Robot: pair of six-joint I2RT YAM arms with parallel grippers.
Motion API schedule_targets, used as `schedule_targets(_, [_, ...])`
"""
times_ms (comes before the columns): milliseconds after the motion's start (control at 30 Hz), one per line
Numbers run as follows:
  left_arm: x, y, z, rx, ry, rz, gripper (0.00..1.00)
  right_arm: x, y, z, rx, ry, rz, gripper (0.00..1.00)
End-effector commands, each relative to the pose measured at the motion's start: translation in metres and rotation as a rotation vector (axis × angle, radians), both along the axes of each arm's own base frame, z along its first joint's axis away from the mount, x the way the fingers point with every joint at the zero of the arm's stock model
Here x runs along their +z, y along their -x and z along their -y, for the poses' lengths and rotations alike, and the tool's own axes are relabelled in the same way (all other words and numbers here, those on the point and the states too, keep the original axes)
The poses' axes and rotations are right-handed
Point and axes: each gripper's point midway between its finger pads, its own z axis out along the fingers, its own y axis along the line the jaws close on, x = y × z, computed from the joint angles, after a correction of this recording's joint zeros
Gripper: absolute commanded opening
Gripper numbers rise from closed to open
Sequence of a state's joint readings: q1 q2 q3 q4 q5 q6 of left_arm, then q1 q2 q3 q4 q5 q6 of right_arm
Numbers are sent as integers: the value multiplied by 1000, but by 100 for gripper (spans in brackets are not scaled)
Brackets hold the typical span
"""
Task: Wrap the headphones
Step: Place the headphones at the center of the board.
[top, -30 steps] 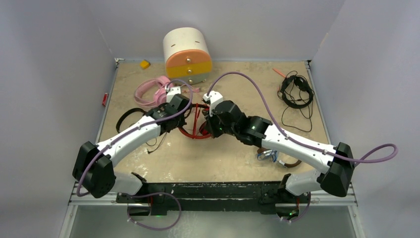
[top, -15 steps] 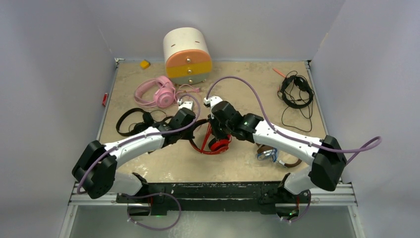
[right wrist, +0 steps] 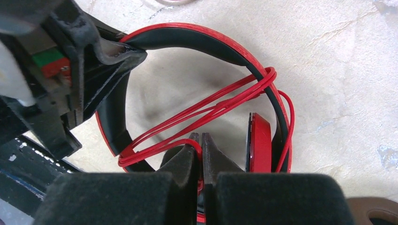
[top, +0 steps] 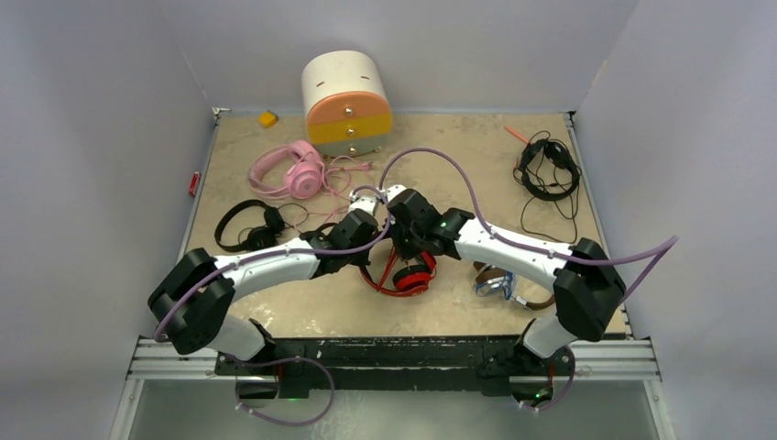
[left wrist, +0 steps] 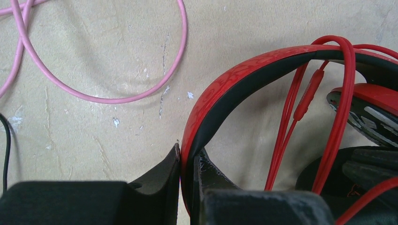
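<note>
Both arms have pulled the red headphones [top: 403, 272] nearer on the counter [top: 440, 174]. Left tool [left wrist: 187, 155] pinches the band [left wrist: 220, 89], right tool [right wrist: 201, 140] pinches the cable [right wrist: 206, 110]. Loops already wound, so wrapping looks well underway.

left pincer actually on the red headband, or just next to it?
Touching. The left wrist view shows the left pincer clamped on the red headband, with both fingers pressed against it and no gap on either side.
</note>
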State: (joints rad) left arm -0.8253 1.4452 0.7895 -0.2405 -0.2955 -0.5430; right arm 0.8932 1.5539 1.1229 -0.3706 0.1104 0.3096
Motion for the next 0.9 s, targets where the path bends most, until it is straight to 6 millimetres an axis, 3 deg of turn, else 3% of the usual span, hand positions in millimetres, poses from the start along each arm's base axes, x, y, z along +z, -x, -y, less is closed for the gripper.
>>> schedule_targets(0, [7,-3,11,-44,20,35,3,1,-12,9,-36,-1,33,0])
schedule_targets(133, [9,-2,9,-39,24,47,14,-2,-12,12,-48,-11,22,0])
schedule_targets(333, [22,2,14,-41,102,69,47,0,-10,9,-38,-51,7,0])
schedule_targets(633, [55,9,-4,15,177,146,55,3,-13,4,-30,-65,-2,0])
schedule_targets(867, [82,34,23,-209,398,224,43,6,-14,4,-29,-66,1,0])
